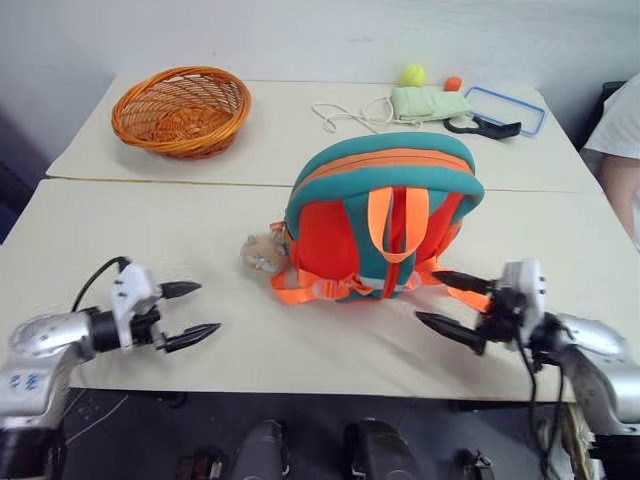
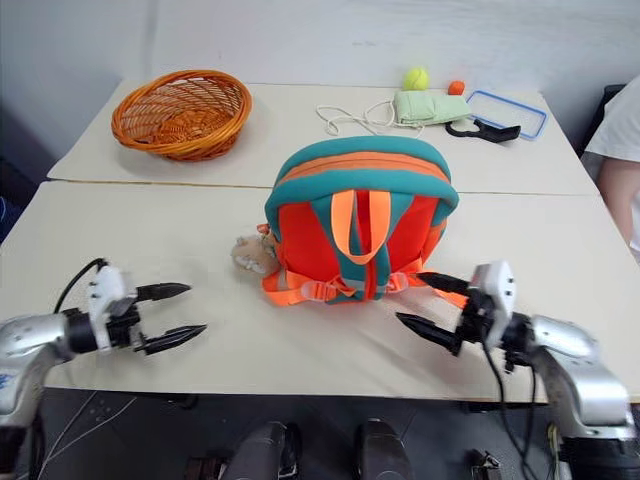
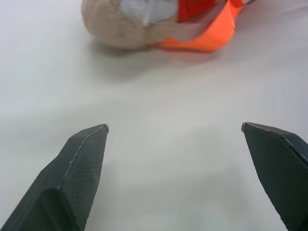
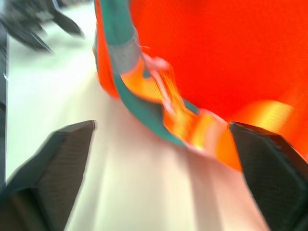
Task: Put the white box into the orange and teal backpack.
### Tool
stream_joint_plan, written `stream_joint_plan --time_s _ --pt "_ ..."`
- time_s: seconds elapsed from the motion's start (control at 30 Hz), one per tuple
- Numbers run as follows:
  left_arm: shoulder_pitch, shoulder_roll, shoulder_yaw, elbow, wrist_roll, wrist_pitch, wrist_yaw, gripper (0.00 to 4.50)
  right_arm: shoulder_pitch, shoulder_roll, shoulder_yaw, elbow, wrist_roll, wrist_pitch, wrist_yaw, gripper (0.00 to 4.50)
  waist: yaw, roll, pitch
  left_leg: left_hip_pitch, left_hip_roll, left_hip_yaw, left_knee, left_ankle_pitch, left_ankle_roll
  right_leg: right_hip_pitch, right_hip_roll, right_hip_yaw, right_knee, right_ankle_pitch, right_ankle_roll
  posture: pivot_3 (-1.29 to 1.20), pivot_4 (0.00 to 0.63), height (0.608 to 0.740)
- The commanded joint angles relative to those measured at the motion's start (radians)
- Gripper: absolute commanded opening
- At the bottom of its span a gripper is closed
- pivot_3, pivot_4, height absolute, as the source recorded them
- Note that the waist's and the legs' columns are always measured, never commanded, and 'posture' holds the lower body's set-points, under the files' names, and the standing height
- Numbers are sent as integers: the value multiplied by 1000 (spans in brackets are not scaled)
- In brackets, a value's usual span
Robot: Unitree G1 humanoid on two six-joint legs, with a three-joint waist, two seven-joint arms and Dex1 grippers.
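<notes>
- Head views: the orange and teal backpack (image 1: 385,215) lies on the worktop (image 1: 150,240) between the two hands, with its orange straps toward the robot. The left hand (image 1: 192,311) is well apart from it, with fingers spread and empty. The right hand (image 1: 452,306) is just beside the strap ends, also spread and empty.
- Head views: I cannot see the white box anywhere on the worktop. The backpack looks full and rounded, so I judge that the box is probably already inside it, and that the step in hand is the letting go after the placing.
- Head views: if this is right, the next move asks only that both hands draw clear without catching a strap. If the opening must be closed, I cannot tell from here where the zipper pull is.
- Left wrist view: beyond the two spread fingertips (image 3: 89,144) lies bare worktop; farther ahead are the tan plush charm (image 3: 120,24) and an orange strap loop beside it.
- Right wrist view: the orange body of the backpack and one teal-edged strap are close in front of the open fingers, nothing between them.
</notes>
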Motion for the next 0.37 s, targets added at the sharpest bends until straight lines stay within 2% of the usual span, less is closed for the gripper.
stream_joint_plan --time_s 0.03,0.13,0.23,0.37 --pt "74 23 98 -99 -50 18 -11 4500 0 -94 -106 142 -39 -129 103 4482 0 0 0 2 0 0 0 -3 4 3 0 0 -1 0 0 0 150 740" --pt "135 16 151 -163 -69 37 5 4500 -52 -140 -107 318 -109 -286 161 4482 2 0 0 11 0 -1 -2 -6 5 12 -1 -1 -5 0 0 0 150 740" --pt "170 9 190 -206 -88 49 10 4500 -119 -161 -69 435 -164 -397 204 4482 -4 1 1 12 0 0 -2 -6 4 13 -1 -1 -5 0 0 0 150 740" --pt "139 -6 172 -206 -47 5 51 4500 -191 -134 -19 447 -195 -392 168 4482 -6 2 1 12 0 1 -2 -5 3 12 0 0 -4 0 -1 0 150 740"
